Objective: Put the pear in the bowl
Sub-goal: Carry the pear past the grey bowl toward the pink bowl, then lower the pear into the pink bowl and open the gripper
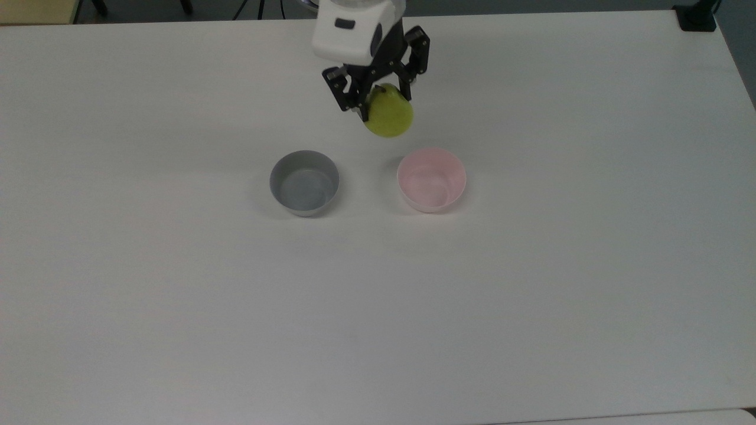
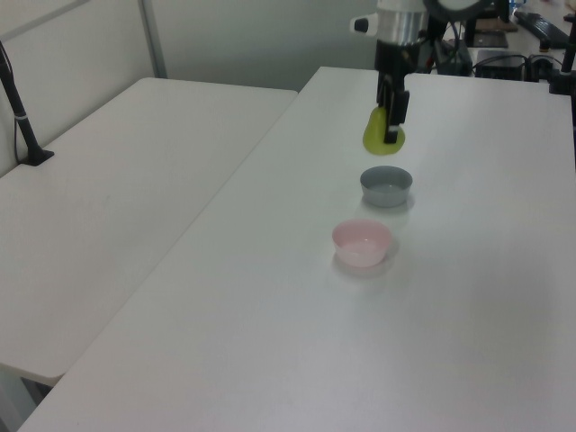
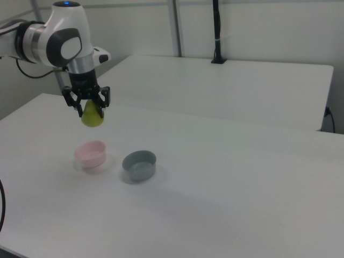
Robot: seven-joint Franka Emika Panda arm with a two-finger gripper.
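The yellow-green pear (image 1: 388, 118) (image 2: 378, 140) (image 3: 92, 116) hangs in the air above the white table, with my gripper (image 1: 379, 101) (image 2: 390, 128) (image 3: 89, 106) shut on its upper part. In the top view it hangs just above and left of the pale pink bowl (image 1: 432, 179) (image 2: 362, 242) (image 3: 90, 153), which stands empty. The right view shows the pear well above the pink bowl's height, over its far side.
A grey bowl (image 1: 305, 182) (image 2: 386, 185) (image 3: 139, 164) of the same size stands empty beside the pink one, at the top view's left. A second white table (image 2: 126, 189) adjoins this one. A black post (image 3: 216, 32) stands at the back in the right view.
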